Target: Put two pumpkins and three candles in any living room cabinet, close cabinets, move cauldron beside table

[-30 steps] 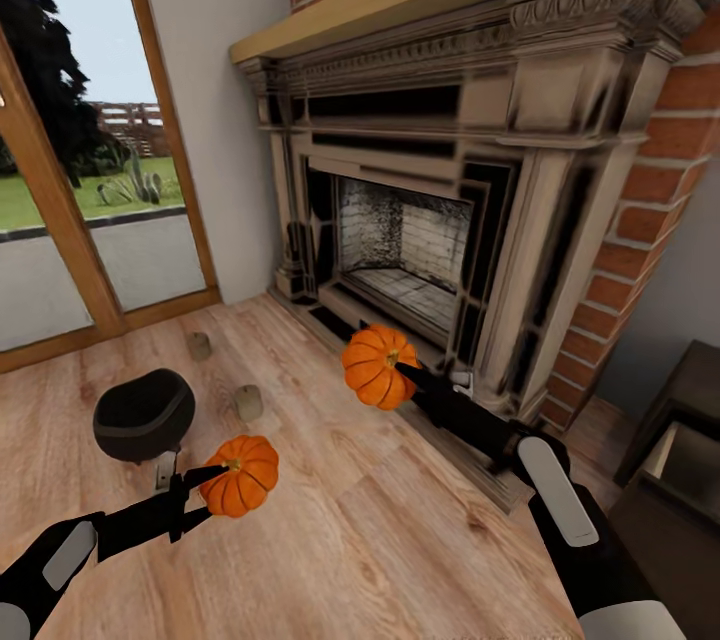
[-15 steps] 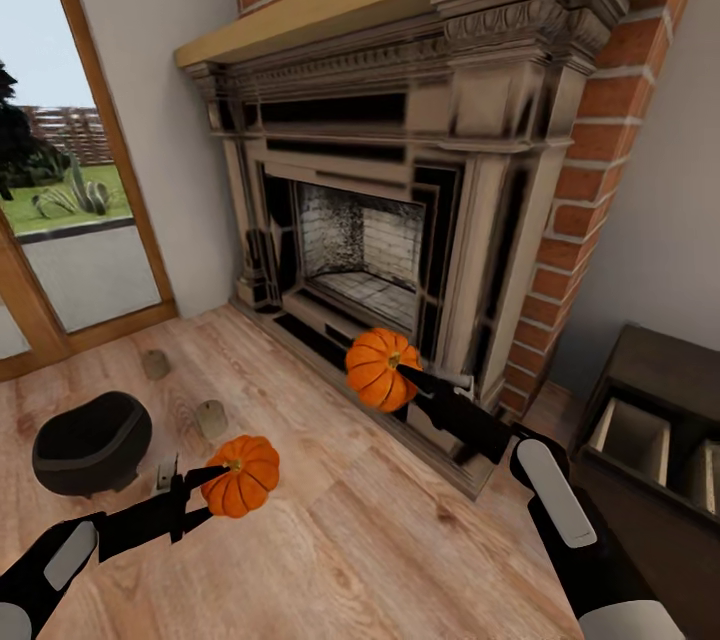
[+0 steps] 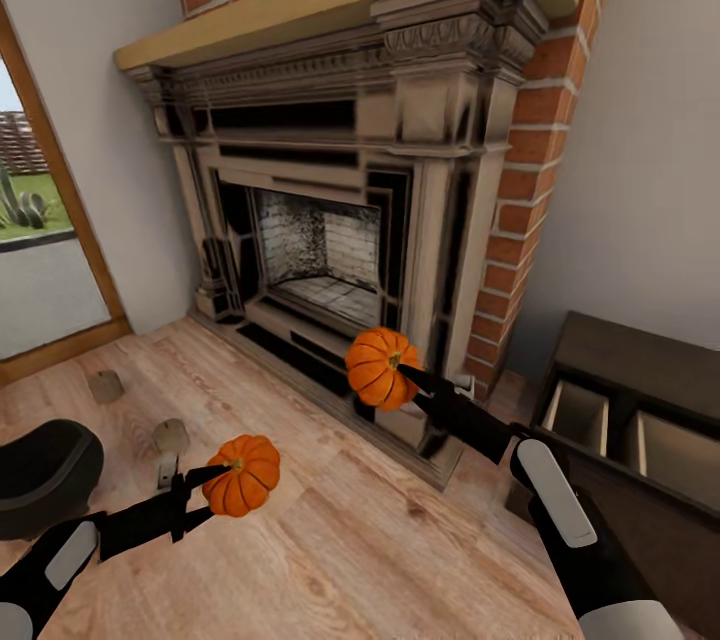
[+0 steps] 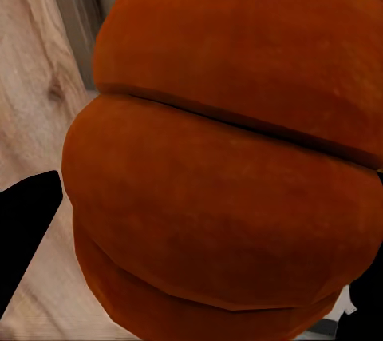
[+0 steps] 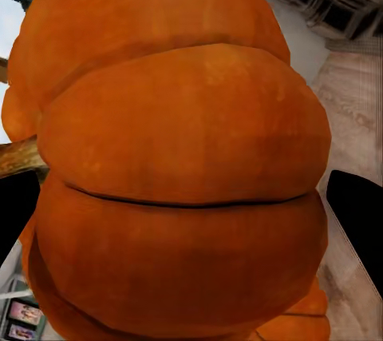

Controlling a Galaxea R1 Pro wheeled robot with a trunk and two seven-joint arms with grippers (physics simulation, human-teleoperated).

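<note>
Pumpkins, ribbed and bright orange: the smaller pumpkin [image 3: 241, 474] is clamped in the left gripper [image 3: 208, 487], the larger pumpkin [image 3: 379, 367] in the right gripper [image 3: 408, 376], both above the wooden floor [image 3: 380, 550] before the fireplace [image 3: 330, 210].

The head camera swings right: the fireplace [image 3: 330, 220] slides toward the frame's left, the glass door [image 3: 40, 250] narrows to a sliver, and the cauldron [image 3: 40, 475] and two candles [image 3: 106, 385] drift to the left edge. More of the dark cabinet [image 3: 640, 440], two open compartments showing, enters at right. Against the arms, both held pumpkins keep their places.
</note>
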